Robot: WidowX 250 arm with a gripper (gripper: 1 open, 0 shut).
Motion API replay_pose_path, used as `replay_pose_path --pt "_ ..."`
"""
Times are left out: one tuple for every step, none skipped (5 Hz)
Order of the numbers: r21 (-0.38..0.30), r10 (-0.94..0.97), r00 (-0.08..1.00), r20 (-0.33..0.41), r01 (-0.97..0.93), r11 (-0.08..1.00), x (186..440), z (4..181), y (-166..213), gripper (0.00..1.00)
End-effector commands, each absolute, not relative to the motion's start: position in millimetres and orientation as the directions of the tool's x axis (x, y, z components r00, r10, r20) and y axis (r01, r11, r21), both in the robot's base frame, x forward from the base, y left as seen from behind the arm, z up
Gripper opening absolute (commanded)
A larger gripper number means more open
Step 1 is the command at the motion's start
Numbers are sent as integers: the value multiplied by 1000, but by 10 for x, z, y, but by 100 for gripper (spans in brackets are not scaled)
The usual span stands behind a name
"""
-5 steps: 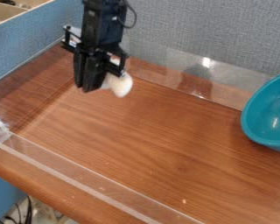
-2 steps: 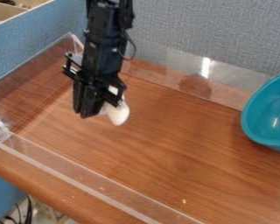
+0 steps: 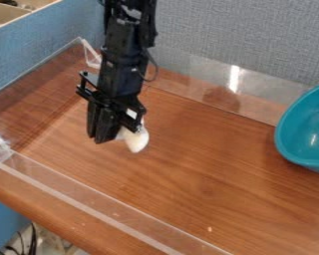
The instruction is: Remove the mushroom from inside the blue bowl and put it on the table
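Note:
The cream-white mushroom [image 3: 136, 140] hangs at the tip of my gripper [image 3: 120, 134], whose black fingers are shut on it just above the table [image 3: 215, 169]. I am over the left-middle of the reddish-brown tabletop. Whether the mushroom touches the wood cannot be told. The teal-blue bowl [image 3: 306, 129] sits at the far right, cut off by the frame edge and far from the gripper; nothing shows in the part of its inside that I can see.
Low clear acrylic walls [image 3: 69, 189] edge the tabletop at the front, left and back. A grey-blue textured wall [image 3: 242, 35] rises behind. A blue-sided box [image 3: 29, 45] stands at the left beyond the acrylic.
My gripper has come down and slightly forward with the mushroom, from high near the back wall to just above the tabletop. The bowl has not moved.

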State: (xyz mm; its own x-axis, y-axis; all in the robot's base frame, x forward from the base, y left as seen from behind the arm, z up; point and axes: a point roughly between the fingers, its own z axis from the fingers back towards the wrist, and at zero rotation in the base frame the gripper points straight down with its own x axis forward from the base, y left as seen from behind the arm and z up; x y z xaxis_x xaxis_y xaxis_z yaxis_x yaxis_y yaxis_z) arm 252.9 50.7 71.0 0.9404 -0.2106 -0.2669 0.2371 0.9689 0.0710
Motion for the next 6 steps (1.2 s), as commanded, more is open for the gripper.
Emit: replay_pose_path --pt "89 -218 948 -231 244 966 2582 785 506 0" --pt "88 -223 948 -227 248 965 2600 786 487 0" --pt "88 -227 948 -222 251 964 2616 789 467 0" --pt "87 -230 949 -215 253 963 2631 805 444 0" --pt "87 -232 951 -205 254 963 2644 821 426 0" --pt "87 -231 952 -198 252 964 2652 843 412 0"
